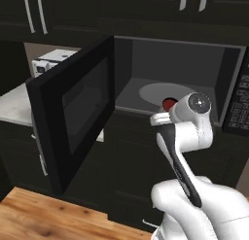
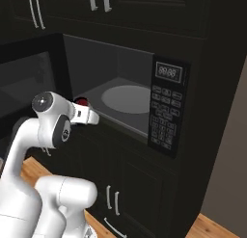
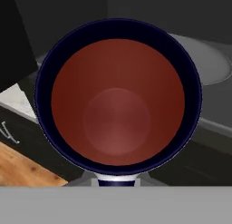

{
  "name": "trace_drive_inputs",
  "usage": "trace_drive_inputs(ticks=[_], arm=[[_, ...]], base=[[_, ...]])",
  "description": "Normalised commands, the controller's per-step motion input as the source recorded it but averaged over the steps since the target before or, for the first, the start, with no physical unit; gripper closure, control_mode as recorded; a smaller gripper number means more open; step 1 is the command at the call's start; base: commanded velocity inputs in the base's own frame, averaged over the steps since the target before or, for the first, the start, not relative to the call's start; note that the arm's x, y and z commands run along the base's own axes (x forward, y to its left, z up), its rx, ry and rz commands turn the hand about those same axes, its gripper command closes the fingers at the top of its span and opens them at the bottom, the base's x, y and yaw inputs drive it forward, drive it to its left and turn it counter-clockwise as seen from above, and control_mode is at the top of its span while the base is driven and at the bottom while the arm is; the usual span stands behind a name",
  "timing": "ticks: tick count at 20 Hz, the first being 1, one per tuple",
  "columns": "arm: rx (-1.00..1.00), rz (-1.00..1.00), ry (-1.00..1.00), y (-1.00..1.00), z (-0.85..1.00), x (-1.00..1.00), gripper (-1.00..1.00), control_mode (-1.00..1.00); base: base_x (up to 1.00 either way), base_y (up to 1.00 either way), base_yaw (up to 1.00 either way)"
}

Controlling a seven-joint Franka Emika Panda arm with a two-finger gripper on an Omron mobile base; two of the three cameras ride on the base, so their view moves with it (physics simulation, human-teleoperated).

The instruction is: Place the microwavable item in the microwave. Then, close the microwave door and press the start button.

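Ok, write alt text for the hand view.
Looking straight down into a mug with a dark red inside and dark blue rim, held close to the camera. Behind it at upper right lies the microwave's grey turntable; wooden floor shows at lower left.

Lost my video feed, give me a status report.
Pincer shut on mug, at the microwave front edge. Door wide open, turntable bare. Nothing in the way.
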Motion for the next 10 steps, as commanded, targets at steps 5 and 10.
trace_drive_inputs(ticks=[5, 10], arm=[[0.10, 0.00, -0.01, -0.43, 0.24, 0.69, 1.00, -1.00], [0.10, 0.00, 0.00, -0.40, 0.11, 0.67, 1.00, -1.00]], base=[[0.00, 0.00, 0.00], [0.00, 0.00, 0.00]])
